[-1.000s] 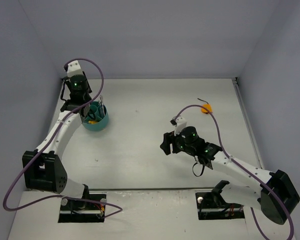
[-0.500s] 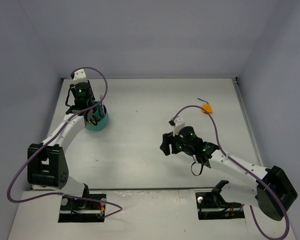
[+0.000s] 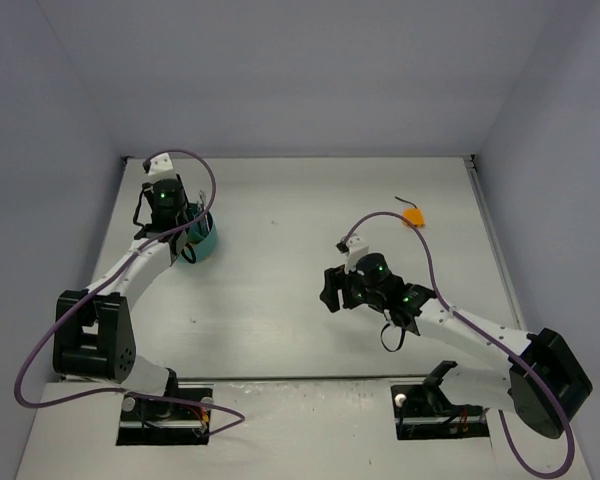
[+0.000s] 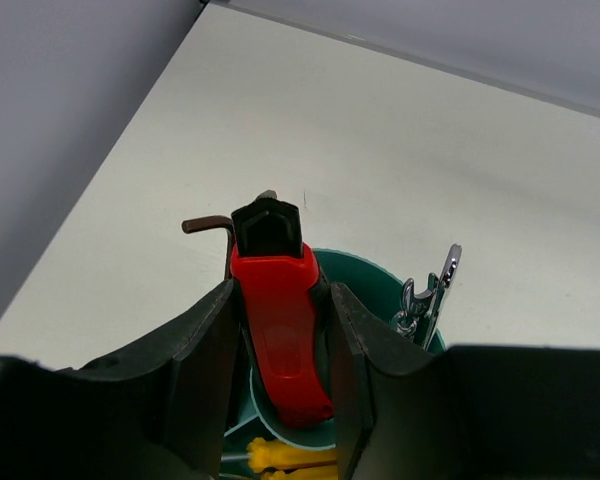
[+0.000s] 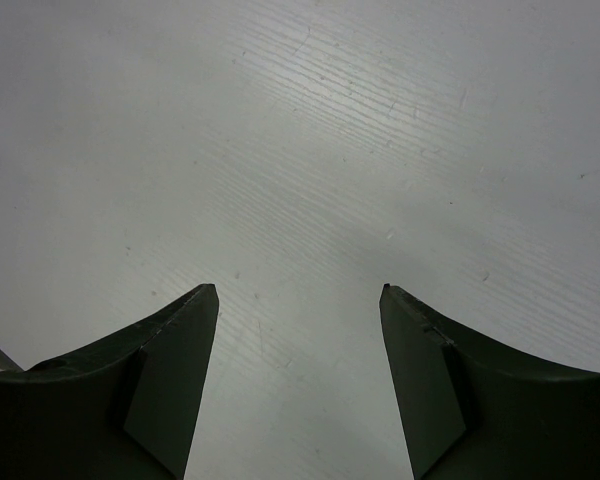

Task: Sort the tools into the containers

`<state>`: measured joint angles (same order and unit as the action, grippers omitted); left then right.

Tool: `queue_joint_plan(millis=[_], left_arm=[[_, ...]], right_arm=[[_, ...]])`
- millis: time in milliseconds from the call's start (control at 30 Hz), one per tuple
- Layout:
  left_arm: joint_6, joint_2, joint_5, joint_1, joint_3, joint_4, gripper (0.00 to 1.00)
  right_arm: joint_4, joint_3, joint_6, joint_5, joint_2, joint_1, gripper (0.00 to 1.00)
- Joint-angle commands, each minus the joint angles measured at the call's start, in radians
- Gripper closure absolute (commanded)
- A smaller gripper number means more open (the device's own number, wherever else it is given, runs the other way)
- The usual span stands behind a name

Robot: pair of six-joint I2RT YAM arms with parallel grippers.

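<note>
In the left wrist view my left gripper (image 4: 280,290) is shut on the red-and-black folding knife (image 4: 280,330). It holds the knife upright, lower end over the central cup of the teal tub (image 4: 368,275). Silver wrenches (image 4: 430,295) stand in a compartment on the right. Yellow-orange screwdriver handles (image 4: 280,458) lie in a near one. A dark hex key (image 4: 208,224) sticks up at the left. From above, the left gripper (image 3: 187,232) covers the tub (image 3: 208,243) at the far left. My right gripper (image 3: 330,290) is open over bare table (image 5: 300,150), nothing between its fingers (image 5: 180,340).
An orange-handled tool (image 3: 413,215) with a thin dark shaft lies on the table at the back right, beyond the right arm. Grey walls close the table on the left, back and right. The tub stands near the left wall.
The left wrist has moved down, bringing the knife over the tub. The right arm has barely moved.
</note>
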<state>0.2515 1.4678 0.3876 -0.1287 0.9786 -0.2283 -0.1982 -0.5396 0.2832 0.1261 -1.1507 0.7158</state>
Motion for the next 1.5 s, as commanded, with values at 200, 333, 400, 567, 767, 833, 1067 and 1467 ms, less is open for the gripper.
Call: queue_joint_plan(millis=[200, 333, 400, 567, 767, 833, 1067, 1467], left_arm=[[0.040, -0.163, -0.008, 0.005, -0.037, -0.088, 0.43], [0.045, -0.207, -0.018, -0.009, -0.021, -0.033, 0.39], [0.049, -0.228, -0.013, -0.032, -0.008, 0.023, 0.38], [0.052, -0.253, 0.036, -0.149, 0.061, 0.192, 0.40], [0.068, -0.148, 0.045, -0.230, 0.129, 0.313, 0.64], [0.079, -0.101, 0.038, -0.229, 0.148, 0.321, 0.70], [0.100, 0.096, -0.044, -0.225, 0.243, 0.359, 0.72], [0.106, 0.231, -0.090, -0.177, 0.280, 0.390, 0.68]], right_arm=[[-0.063, -0.010, 0.000, -0.016, 0.037, 0.008, 0.37], [-0.065, -0.009, 0.002, -0.020, 0.039, 0.009, 0.37], [-0.064, -0.008, 0.002, -0.020, 0.040, 0.010, 0.37], [-0.064, -0.004, 0.004, -0.023, 0.042, 0.010, 0.37], [-0.063, -0.010, 0.003, -0.015, 0.030, 0.010, 0.37], [-0.063, -0.007, 0.004, -0.014, 0.035, 0.010, 0.37], [-0.062, 0.018, 0.015, -0.014, 0.071, 0.011, 0.37], [-0.060, 0.018, 0.016, 0.007, 0.048, 0.011, 0.37]])
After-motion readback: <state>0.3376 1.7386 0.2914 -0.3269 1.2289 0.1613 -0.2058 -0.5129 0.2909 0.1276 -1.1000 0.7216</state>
